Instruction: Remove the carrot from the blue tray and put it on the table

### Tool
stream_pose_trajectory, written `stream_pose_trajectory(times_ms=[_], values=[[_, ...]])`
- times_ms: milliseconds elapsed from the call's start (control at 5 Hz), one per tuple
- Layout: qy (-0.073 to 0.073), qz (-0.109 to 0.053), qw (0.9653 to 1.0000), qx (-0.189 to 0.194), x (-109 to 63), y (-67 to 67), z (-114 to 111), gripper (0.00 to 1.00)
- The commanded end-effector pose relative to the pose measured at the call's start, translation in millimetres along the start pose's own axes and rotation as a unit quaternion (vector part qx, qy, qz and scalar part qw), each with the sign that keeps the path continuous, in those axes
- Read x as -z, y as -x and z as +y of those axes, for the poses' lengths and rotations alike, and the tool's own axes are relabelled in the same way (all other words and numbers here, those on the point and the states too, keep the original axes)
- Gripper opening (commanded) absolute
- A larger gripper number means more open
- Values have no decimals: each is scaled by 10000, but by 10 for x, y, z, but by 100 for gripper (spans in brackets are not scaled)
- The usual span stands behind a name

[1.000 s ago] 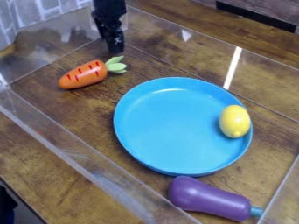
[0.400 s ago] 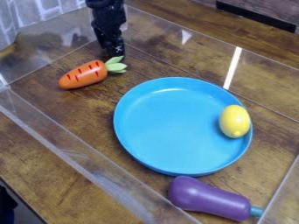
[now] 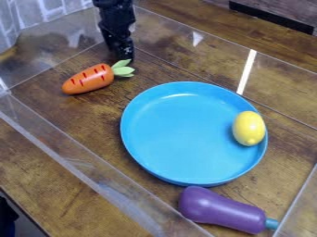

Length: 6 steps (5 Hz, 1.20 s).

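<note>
Look at the left of the frame first: the carrot (image 3: 91, 78) lies on the table (image 3: 50, 139), orange body angled down-left and green top pointing up-right, well clear of the rim of the blue tray (image 3: 186, 130). No part of it overlaps the tray; bare wood shows between the two. From how things lie, you can treat the task's goal as met.

The gripper (image 3: 119, 50) hangs at the upper left of the frame, just above and to the right of the carrot's leafy end, pointing steeply down. Its jaws stand spread and hold nothing; the fingertips are close to the green top but appear apart from it, though the dark fingers against the dark wood make the exact gap hard to read.

What has changed over the last second is small. The arm has edged slightly down in the picture, so the fingertips now sit a touch nearer to the leaves than a second ago. The carrot has not shifted at all, nor has anything else: the yellow lemon (image 3: 249, 128) sits on the right side of the tray, and the purple eggplant (image 3: 223, 209) lies on the table at the lower right, below the tray's rim.

For you, that means the release looks finished and stable. Your only remaining concern, as I judge it, is lifting the open gripper away without brushing the carrot's top.
</note>
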State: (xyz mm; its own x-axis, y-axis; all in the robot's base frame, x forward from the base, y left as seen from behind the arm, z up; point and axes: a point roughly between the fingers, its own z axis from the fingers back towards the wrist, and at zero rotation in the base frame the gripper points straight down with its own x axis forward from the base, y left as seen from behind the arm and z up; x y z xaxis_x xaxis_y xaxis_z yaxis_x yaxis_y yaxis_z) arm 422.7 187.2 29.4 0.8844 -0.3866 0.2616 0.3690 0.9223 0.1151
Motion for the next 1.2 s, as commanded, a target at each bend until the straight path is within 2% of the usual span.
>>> stream_pose_trajectory(times_ms=[0,200,1000], values=[[-154,-211,9996,101,-179,-164,30,0],[-110,-213,9997,63,-167,-150,38,100],[118,-208,9996,-133,-80,-56,65,100]])
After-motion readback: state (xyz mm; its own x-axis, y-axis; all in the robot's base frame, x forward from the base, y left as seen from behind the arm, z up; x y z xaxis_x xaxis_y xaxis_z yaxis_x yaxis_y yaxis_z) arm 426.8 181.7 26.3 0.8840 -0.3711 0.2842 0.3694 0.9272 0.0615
